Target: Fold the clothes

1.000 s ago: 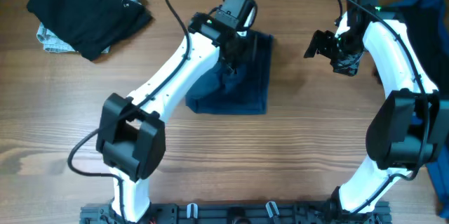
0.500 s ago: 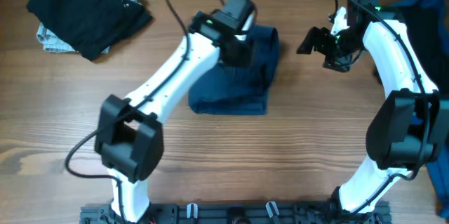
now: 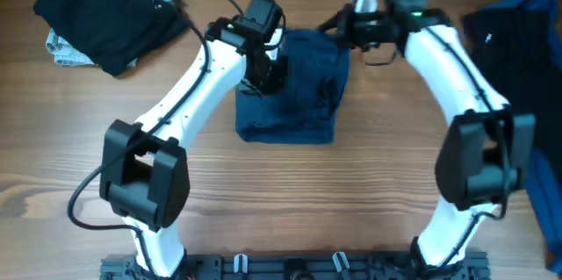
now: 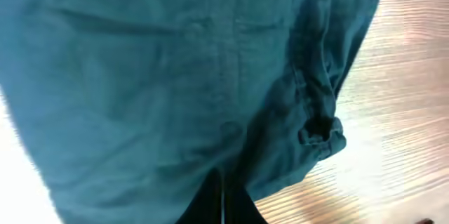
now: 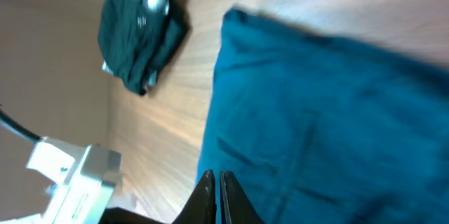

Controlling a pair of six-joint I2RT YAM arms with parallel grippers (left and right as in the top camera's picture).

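Observation:
A plain dark navy garment [image 3: 299,96] lies folded in a rough rectangle at the table's middle. It fills the left wrist view [image 4: 175,76] and the right half of the right wrist view [image 5: 337,112]. My left gripper [image 3: 266,76] sits over the garment's upper left edge. Its fingers [image 4: 223,199] are shut, tips above the cloth, with no fold showing between them. Over the garment's top right corner hovers my right gripper [image 3: 341,27]. In its wrist view this gripper [image 5: 216,178] is shut and holds nothing, at the cloth's edge.
A black garment [image 3: 110,17] on pale grey-blue cloth lies at the back left, also in the right wrist view [image 5: 140,34]. More dark and brighter blue clothes [image 3: 518,25] sit at the right edge. A black rail [image 3: 290,267] runs along the front.
The right arm has swung left from the table's right side to the garment's top right corner, and its jaws have closed. The left gripper has shifted slightly left along the garment.

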